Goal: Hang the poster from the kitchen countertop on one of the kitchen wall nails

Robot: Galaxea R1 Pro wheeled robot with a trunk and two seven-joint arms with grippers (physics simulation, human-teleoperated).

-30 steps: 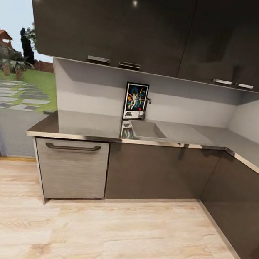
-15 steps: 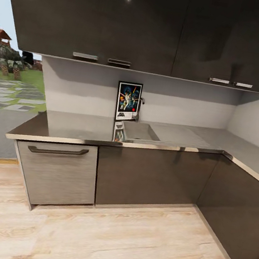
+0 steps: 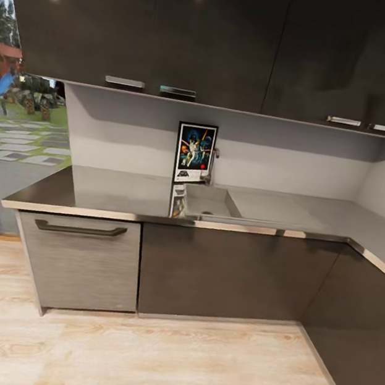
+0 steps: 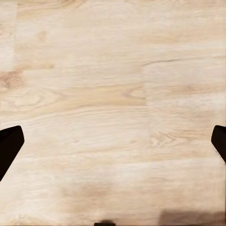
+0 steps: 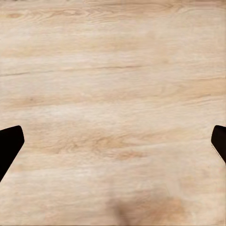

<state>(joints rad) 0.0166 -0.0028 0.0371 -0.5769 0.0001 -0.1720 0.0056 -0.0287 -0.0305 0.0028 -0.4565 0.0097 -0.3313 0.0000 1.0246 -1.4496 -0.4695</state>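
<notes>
The poster stands upright on the kitchen countertop, leaning against the grey back wall just behind the sink and beside the chrome tap. Its black frame, white border and dark blue art face me. In the left wrist view my left gripper is open over bare wooden floor, its dark fingertips far apart. My right gripper is likewise open above the floor, with nothing between its fingertips.
Dark wall cabinets hang above the counter. Below are dark cabinet fronts and a grey drawer front with a bar handle. The counter turns a corner at the right. A glass opening at the left looks onto a garden. Light wood floor lies ahead.
The whole head view has shifted: the camera moved closer to the counter and turned slightly, so the poster and sink sit a little lower and larger. The poster itself stayed put.
</notes>
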